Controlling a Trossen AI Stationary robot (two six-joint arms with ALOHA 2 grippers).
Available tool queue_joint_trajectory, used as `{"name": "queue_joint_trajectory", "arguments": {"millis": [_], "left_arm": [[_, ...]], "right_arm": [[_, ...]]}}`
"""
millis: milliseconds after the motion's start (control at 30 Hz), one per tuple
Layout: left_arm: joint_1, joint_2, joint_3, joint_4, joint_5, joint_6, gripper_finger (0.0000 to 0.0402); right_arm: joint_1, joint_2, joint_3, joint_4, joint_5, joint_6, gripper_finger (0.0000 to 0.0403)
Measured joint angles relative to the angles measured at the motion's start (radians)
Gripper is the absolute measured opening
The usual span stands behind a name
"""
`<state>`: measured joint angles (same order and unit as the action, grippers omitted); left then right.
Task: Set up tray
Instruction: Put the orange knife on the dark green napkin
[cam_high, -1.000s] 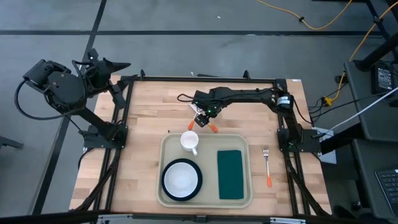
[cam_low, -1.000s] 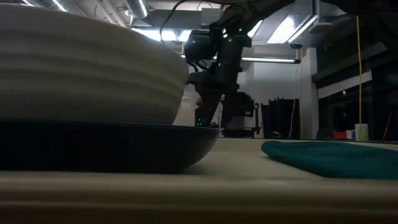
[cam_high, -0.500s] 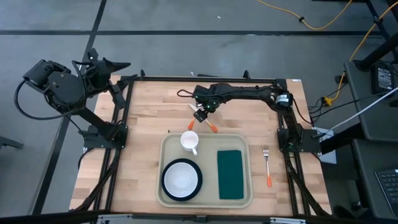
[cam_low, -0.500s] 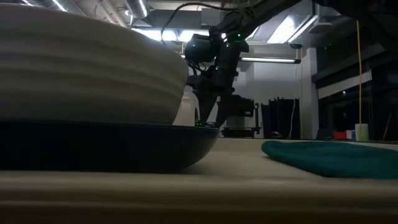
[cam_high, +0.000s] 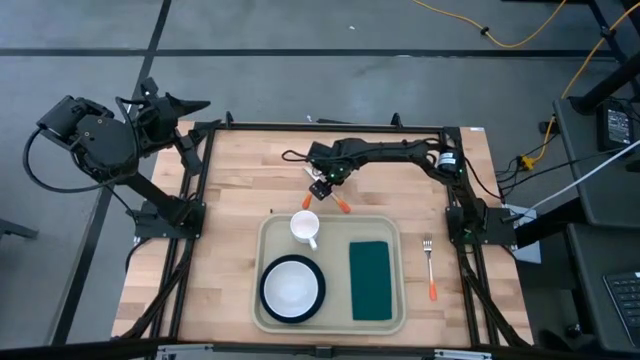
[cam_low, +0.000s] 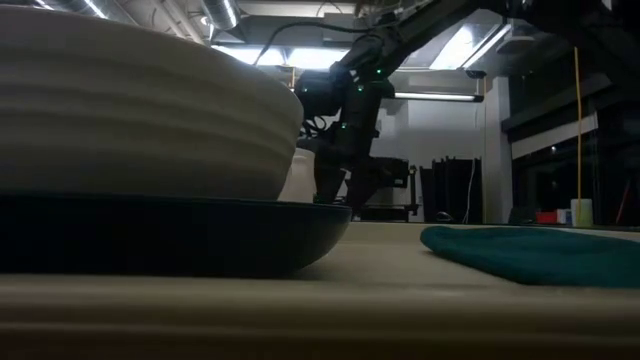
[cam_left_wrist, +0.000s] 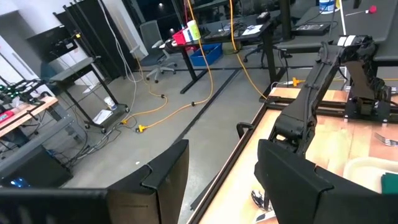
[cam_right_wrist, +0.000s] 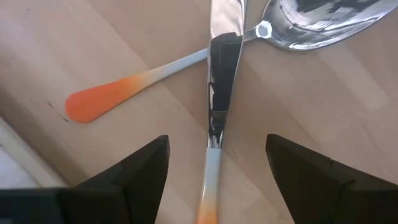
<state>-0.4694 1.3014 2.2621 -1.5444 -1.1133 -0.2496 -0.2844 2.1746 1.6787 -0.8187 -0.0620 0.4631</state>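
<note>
Right wrist view looks straight down between my two dark fingers, spread wide and holding nothing, onto a steel knife with an orange-tipped handle (cam_right_wrist: 214, 124) lying crossed over a steel spoon with an orange handle (cam_right_wrist: 186, 65) on the wooden desk (cam_right_wrist: 311, 112). The knife's long axis runs between my fingers, so a straight descent should straddle it. From above, my right end effector (cam_high: 320, 184) hovers over this cutlery just beyond the far rim of the large beige plastic tray (cam_high: 400, 300), which lies toward the near edge. My left end effector (cam_high: 175, 103), open and empty, waits off the far-left corner.
</note>
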Motion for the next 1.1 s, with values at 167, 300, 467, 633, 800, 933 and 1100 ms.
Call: {"name": "queue_joint_trajectory", "arguments": {"millis": [167, 300, 467, 633, 800, 933, 1100], "left_arm": [[0.0, -0.001, 0.0, 0.0, 0.0, 0.001, 0.0187], [0.0, -0.003, 0.0, 0.0, 0.006, 0.001, 0.0187], [0.0, -0.003, 0.0, 0.0, 0.007, 0.001, 0.0187], [0.0, -0.002, 0.0, 0.0, 0.008, 0.001, 0.0187], [0.0, -0.002, 0.0, 0.001, 0.008, 0.001, 0.0187], [0.0, -0.002, 0.0, 0.002, 0.008, 0.001, 0.0187], [0.0, -0.002, 0.0, 0.003, 0.008, 0.001, 0.0187]], "right_arm": [[0.003, 0.0, 0.0, 0.0, 0.024, -0.001, 0.0273], [0.003, 0.0, 0.0, 0.0, 0.027, -0.001, 0.0273], [0.009, 0.018, 0.0, -0.023, 0.02, -0.001, 0.0273], [0.025, 0.048, 0.001, -0.032, 0.012, -0.001, 0.0273], [0.024, 0.055, 0.003, -0.032, 0.009, 0.004, 0.0273], [0.024, 0.056, 0.003, -0.031, 0.012, 0.002, 0.0267], [0.023, 0.057, 0.002, -0.034, 0.016, 0.007, 0.0224]]}}
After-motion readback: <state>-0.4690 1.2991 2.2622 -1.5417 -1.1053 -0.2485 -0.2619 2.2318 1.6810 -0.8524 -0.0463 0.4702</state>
